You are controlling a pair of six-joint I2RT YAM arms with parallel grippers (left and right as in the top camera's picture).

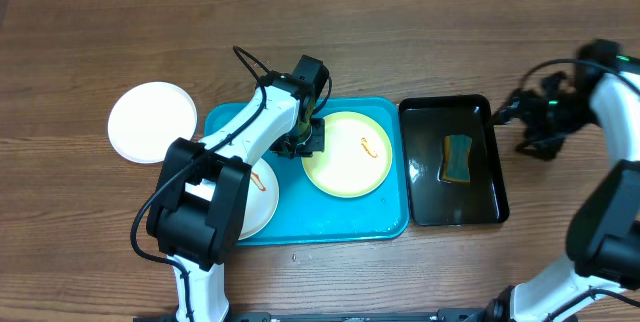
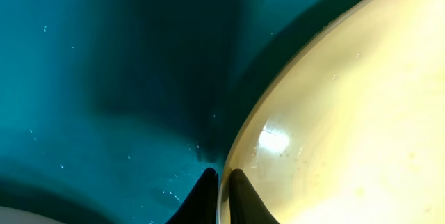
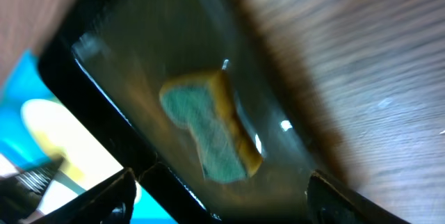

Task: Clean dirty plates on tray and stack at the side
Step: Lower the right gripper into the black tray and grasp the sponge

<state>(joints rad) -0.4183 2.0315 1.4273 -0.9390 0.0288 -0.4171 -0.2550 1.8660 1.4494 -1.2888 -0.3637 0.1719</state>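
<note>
A wooden table (image 1: 350,42) with dark brown grain carries everything. Right of its middle, about midway between the far and near edges, sits a black tray (image 1: 500,162), rectangular with rounded corners, its long sides running from far edge to near edge. Its floor is glossy and shows bright glints in the right wrist view (image 3: 146,36); whether liquid covers it cannot be told. A sponge (image 1: 458,158) lies near the tray's centre, clear of all four walls. It is waisted in outline, yellow in body with a green scouring face (image 3: 208,130). Bare table (image 3: 361,57) lies just beyond the tray's right wall.
</note>
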